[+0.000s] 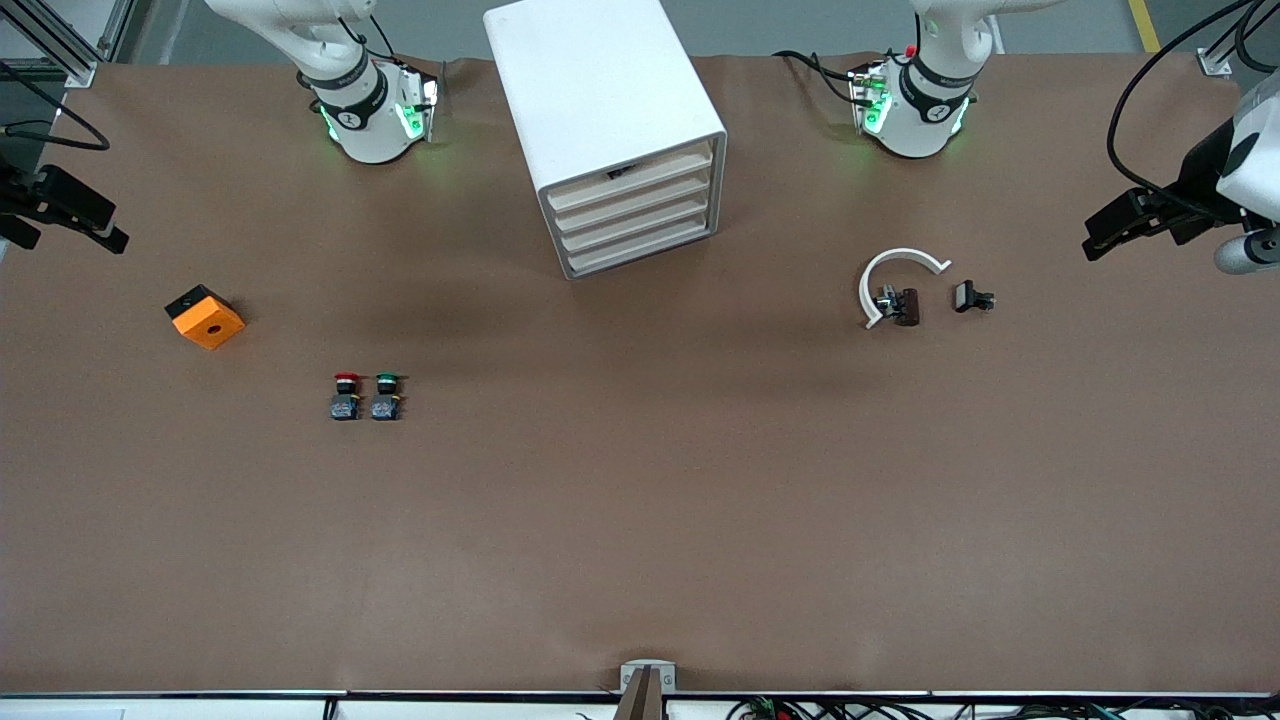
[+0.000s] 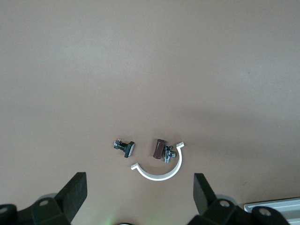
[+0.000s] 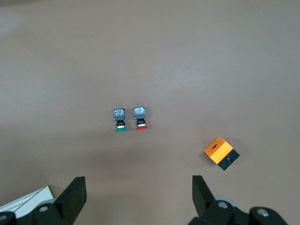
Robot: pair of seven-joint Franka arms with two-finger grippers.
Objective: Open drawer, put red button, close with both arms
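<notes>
The red button [image 1: 346, 394] lies on the brown table toward the right arm's end, right beside an identical green-capped switch [image 1: 386, 394]. It also shows in the right wrist view [image 3: 140, 117]. The white drawer cabinet [image 1: 620, 130] stands between the two arm bases, and all its drawers look shut. My right gripper [image 3: 139, 197] is open and empty, held high over the right arm's end of the table [image 1: 80, 232]. My left gripper [image 2: 140, 197] is open and empty, held high over the left arm's end [image 1: 1100, 235].
An orange box with a black base [image 1: 205, 317] lies toward the right arm's end. A white C-shaped clamp [image 1: 895, 275] and two small metal parts [image 1: 905, 305] [image 1: 972, 297] lie toward the left arm's end.
</notes>
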